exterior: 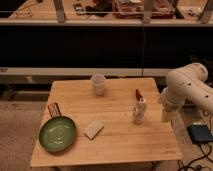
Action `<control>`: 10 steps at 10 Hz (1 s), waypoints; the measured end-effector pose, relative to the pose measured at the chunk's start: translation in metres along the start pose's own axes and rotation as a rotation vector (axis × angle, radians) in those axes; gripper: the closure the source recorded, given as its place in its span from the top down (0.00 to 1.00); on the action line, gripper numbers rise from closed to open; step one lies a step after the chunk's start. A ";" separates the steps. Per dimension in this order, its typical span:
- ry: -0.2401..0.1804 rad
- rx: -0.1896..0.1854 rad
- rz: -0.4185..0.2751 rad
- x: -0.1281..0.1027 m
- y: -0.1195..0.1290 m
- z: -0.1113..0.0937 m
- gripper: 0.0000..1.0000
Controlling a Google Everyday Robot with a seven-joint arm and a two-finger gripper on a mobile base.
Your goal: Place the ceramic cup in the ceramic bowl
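One arm served here, so the question was only where the ceramic cup (98,84) lay from the gripper (166,114). The gripper hung at the right edge of the bench (120,147), below the bulky white arm (187,87), jaws apart and holding nothing. The cup stood upright, rim up, near the far edge of the bench at about its middle. That put it well apart from the gripper, toward the left of the view and farther back. Its long axis was vertical, so a grasp from the side looked as workable as one from above. A white bottle-like figure with a red top (139,111) stood roughly between the two, nearer the gripper, and a low straight reach would likely have had to skirt it. The ceramic bowl (58,134) lay empty at the near left corner, a pale block (93,129) just beside it.
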 end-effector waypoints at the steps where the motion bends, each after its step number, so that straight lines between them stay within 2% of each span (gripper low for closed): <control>1: -0.006 0.037 0.003 -0.001 -0.013 -0.009 0.65; 2: -0.014 0.098 -0.004 -0.007 -0.035 -0.024 0.65; 3: -0.024 0.195 -0.019 -0.018 -0.067 -0.051 0.65; 4: -0.042 0.315 -0.026 -0.028 -0.102 -0.086 0.65; 5: -0.067 0.394 -0.031 -0.035 -0.122 -0.107 0.65; 6: -0.105 0.473 -0.045 -0.044 -0.140 -0.128 0.65; 7: -0.182 0.591 -0.064 -0.061 -0.163 -0.159 0.65; 8: -0.270 0.683 -0.078 -0.077 -0.179 -0.185 0.65; 10: -0.347 0.765 -0.092 -0.092 -0.192 -0.211 0.65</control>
